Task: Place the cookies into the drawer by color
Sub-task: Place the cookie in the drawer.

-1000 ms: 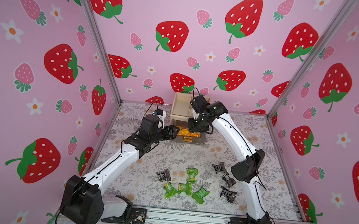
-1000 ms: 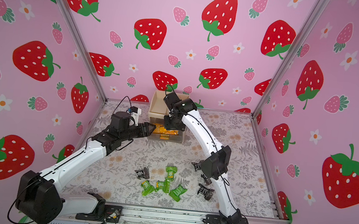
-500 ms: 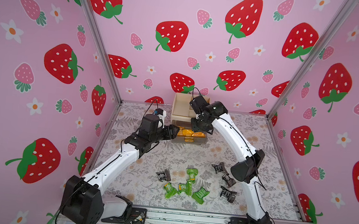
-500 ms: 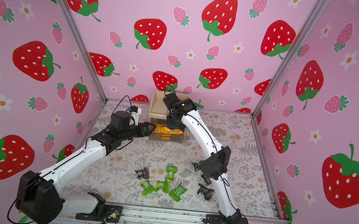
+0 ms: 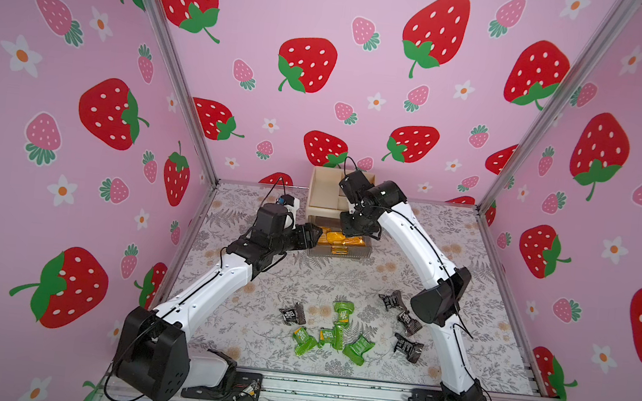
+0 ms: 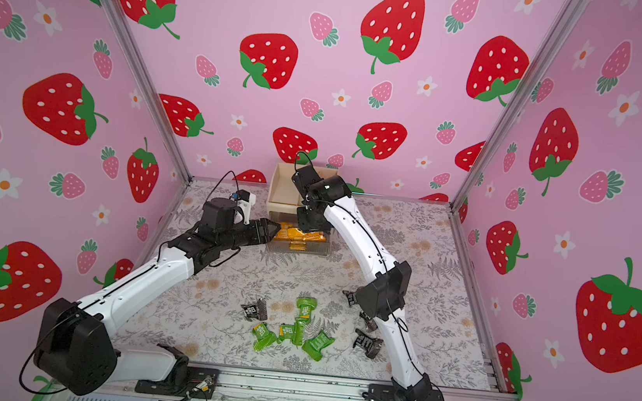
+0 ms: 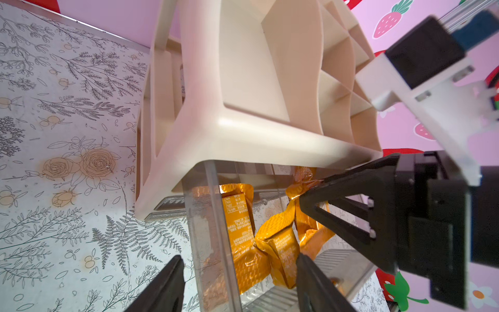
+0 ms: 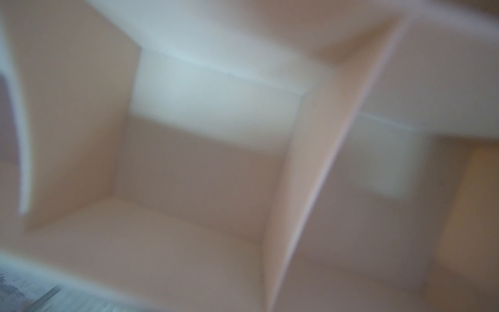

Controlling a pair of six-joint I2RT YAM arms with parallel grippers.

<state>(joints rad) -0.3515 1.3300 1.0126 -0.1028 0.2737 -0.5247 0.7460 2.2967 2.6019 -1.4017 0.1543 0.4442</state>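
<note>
At table front: green cookies (image 5: 331,335) lie clustered, with black cookies (image 5: 408,347) scattered beside them on the floral table (image 5: 302,281). Neither colour is sorted yet.
Left arm: the left gripper (image 5: 315,235) has its jaws apart. They straddle the left side wall of the pulled-out top drawer (image 7: 213,243) and clamp nothing. Judged purpose: steadying the drawer against sliding during loading.
Drawer contents: orange cookies (image 7: 240,216) are piled inside, so this drawer appears to serve as the orange compartment.
Right arm: the right gripper (image 7: 302,200) has its jaws closed on a packet. In the left wrist view the fingers hold the middle of one orange cookie (image 7: 290,216), which hangs into the drawer. Judged reason: a middle grip keeps the packet steady.
Step in hand: judged to be release of the held packet.
Rear: the beige organizer (image 5: 325,198) stands at the back wall. The blurred right wrist view shows only its tray compartments, with no packets in them.
</note>
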